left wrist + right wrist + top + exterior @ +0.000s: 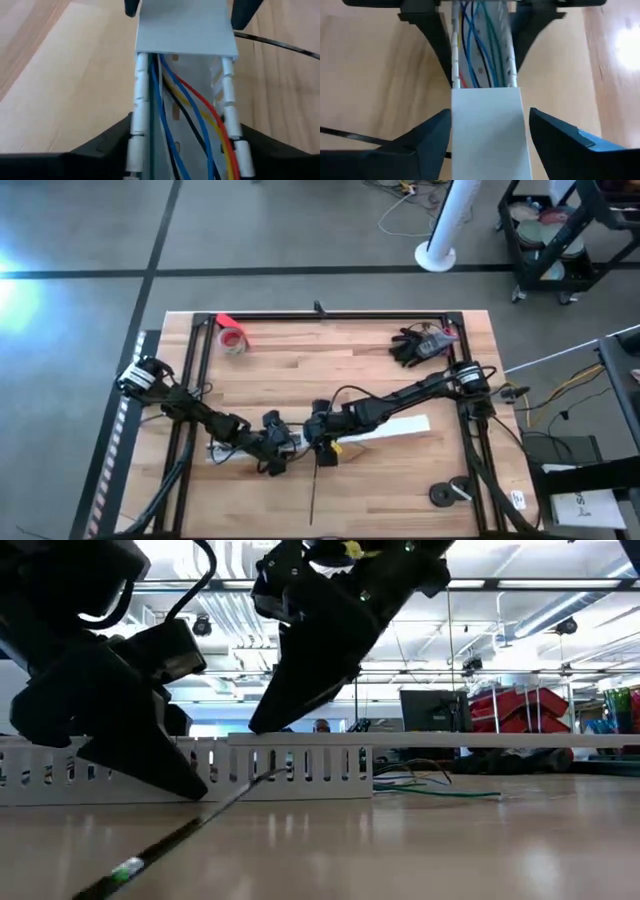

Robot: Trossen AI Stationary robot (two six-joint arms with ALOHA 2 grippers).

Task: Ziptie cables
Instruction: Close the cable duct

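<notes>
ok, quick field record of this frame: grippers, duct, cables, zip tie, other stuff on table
left gripper: straddling open end of duct, fingers outside its walls
right gripper: open, fingers either side of duct cover
wire duct: white, slotted, flat on table
duct cover: on part of duct
cables: blue, red, yellow, black, green, inside duct
zip tie: black, on table, not around the cables
tape roll: far left
black glove: far right

- A pale wooden plank worktop [300,370] framed by a black metal rail.
- A long white slotted plastic duct [395,427] lies near the middle, thin coloured cables [167,115] inside.
- A red tape roll [233,338] at the far-left corner.
- Black gloves [410,345] far right.
- A thin black ziptie [313,495] near the front edge.
</notes>
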